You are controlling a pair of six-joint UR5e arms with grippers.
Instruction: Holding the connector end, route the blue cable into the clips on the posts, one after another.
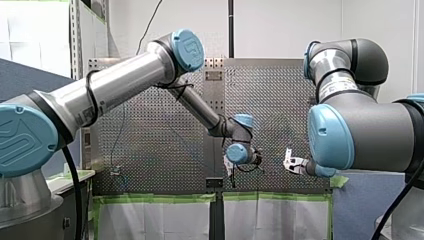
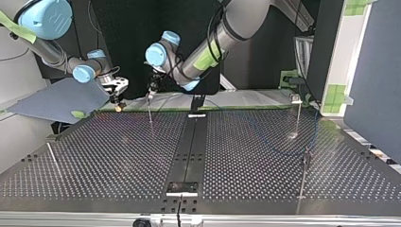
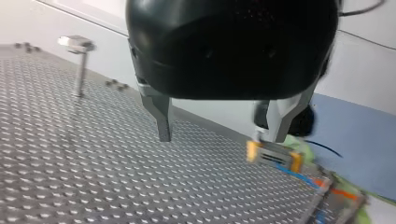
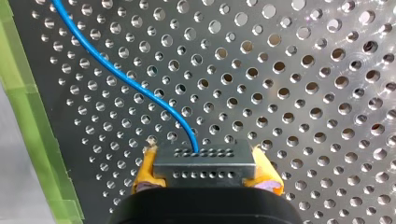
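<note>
Starting with the perforated table [image 2: 118, 156], we see thin posts [image 2: 298, 118] standing well apart on it. Our left gripper [image 3: 222, 135] hangs above the table, metal fingers [image 3: 163, 123] spread wide, holding nothing. Our right gripper [image 4: 205, 171] is clamped on the grey connector [image 4: 204, 161], yellow pads [image 4: 145, 170] pressed to its two ends, its long axis lying across the fingers. The blue cable [image 4: 135, 88] leaves the connector's face ahead of the gripper and curves away over the holes toward the green tape [image 4: 28, 116] edge.
</note>
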